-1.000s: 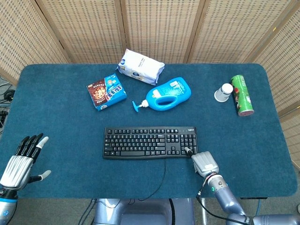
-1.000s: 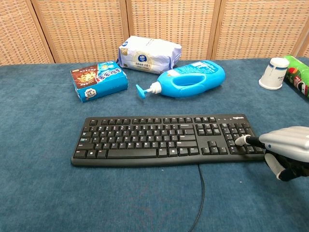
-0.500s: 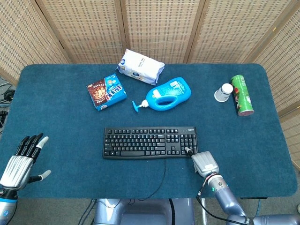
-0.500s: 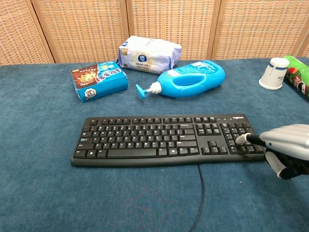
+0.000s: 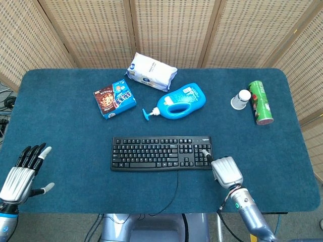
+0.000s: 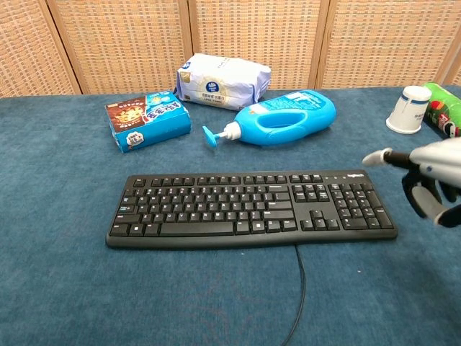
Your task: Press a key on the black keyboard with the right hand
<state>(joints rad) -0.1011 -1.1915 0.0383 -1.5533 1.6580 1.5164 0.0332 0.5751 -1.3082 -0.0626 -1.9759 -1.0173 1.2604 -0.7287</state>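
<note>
Now the right hand (image 6: 432, 176), one finger extended, hovers above the black keyboard's (image 6: 248, 209) right edge.

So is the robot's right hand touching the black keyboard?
Apart. In the chest view the right hand hangs above the black keyboard, its pointing fingertip raised clear of the keys with blue table showing between.

The black keyboard (image 5: 161, 153) lies near the table's (image 5: 70, 121) front edge. The right hand (image 5: 225, 170) sits at its right end, one finger (image 5: 206, 153) extended over the keys. The left hand (image 5: 22, 173), fingers spread, hovers at the front left corner.
</note>
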